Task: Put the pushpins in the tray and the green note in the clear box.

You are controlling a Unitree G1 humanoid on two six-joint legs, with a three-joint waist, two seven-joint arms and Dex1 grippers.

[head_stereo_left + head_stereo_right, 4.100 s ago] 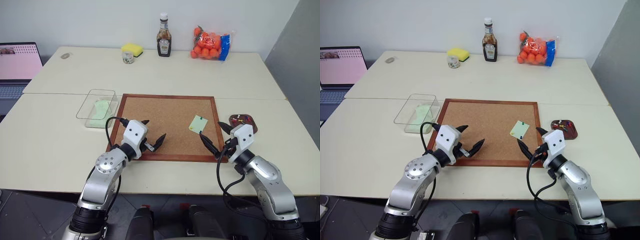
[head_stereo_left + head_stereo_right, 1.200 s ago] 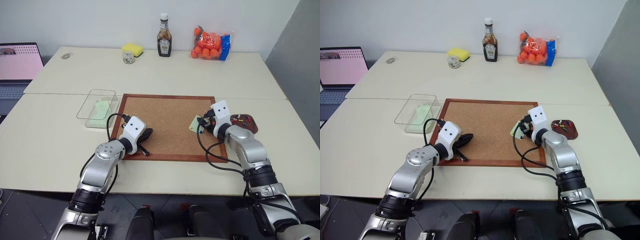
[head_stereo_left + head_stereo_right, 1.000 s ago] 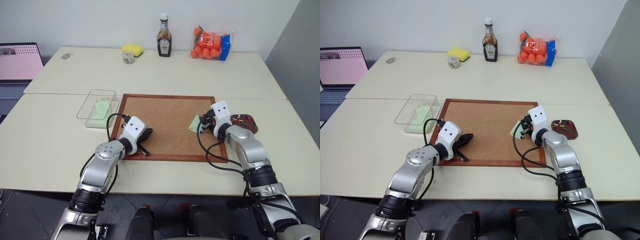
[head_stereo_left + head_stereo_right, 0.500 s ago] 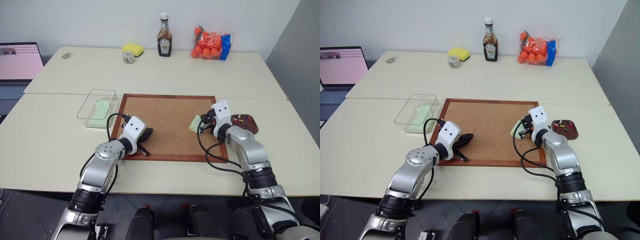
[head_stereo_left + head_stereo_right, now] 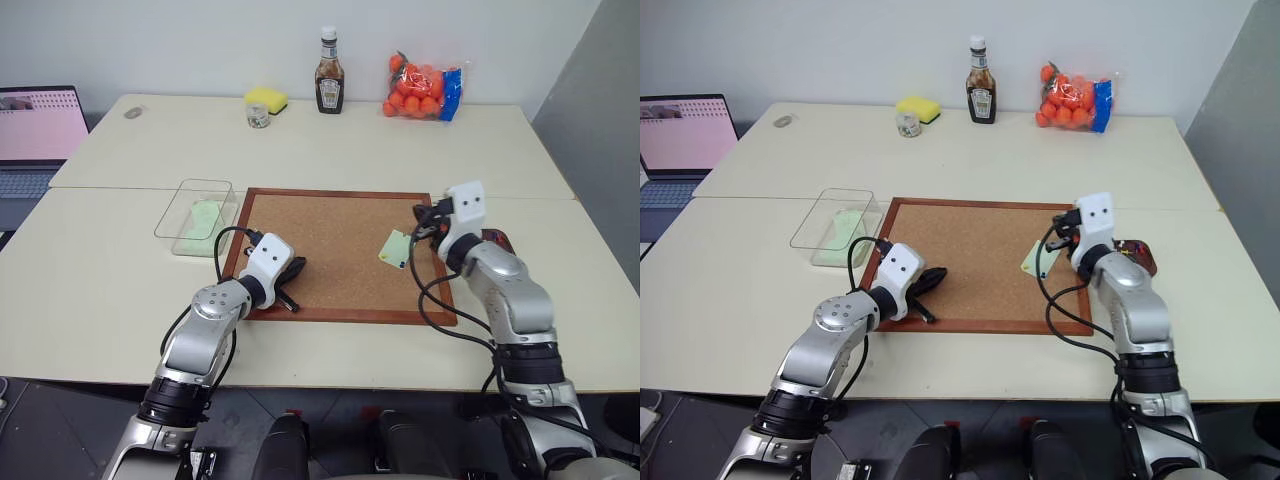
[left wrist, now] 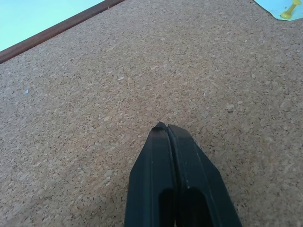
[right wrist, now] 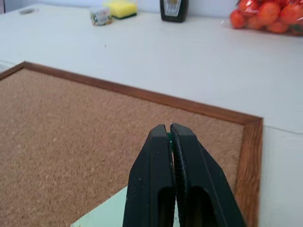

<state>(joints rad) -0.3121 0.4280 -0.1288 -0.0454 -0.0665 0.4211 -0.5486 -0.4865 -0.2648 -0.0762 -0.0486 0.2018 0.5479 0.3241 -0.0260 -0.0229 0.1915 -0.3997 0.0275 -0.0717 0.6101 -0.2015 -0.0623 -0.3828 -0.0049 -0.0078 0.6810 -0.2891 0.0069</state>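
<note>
Right gripper point(image 5: 432, 225) clenched, raised over the board's point(image 5: 330, 240) right edge at about 3 o'clock, with a small green pin point(image 7: 169, 137) pinched at the very tips; too little of it exposed to tell more than its colour. Note point(image 5: 396, 248) flat on the cork just at 7 o'clock of that gripper, inside the frame, apart from the fingers, with a yellow pin point(image 6: 287, 13) standing in it near one edge. Tray point(image 5: 497, 240) on the table just outside the frame at 3 o'clock of the board, largely hidden behind the right arm; contents not readable. Left gripper point(image 5: 295, 268) clenched on nothing, fingers pressed together, tips low over bare cork at about 8 o'clock on the board. Box point(image 5: 185, 200) on the table at 9 to 10 o'clock of the board, just beside the frame, with a pale green sheet point(image 5: 203, 215) lying inside. Far edge of the table, toward 12 o'clock: sponge point(image 5: 265, 98), small jar point(image 5: 257, 115), sauce bottle point(image 5: 328, 72) and bag of oranges point(image 5: 420, 85). Laptop point(image 5: 35, 125) at 10 o'clock, off the table.
</note>
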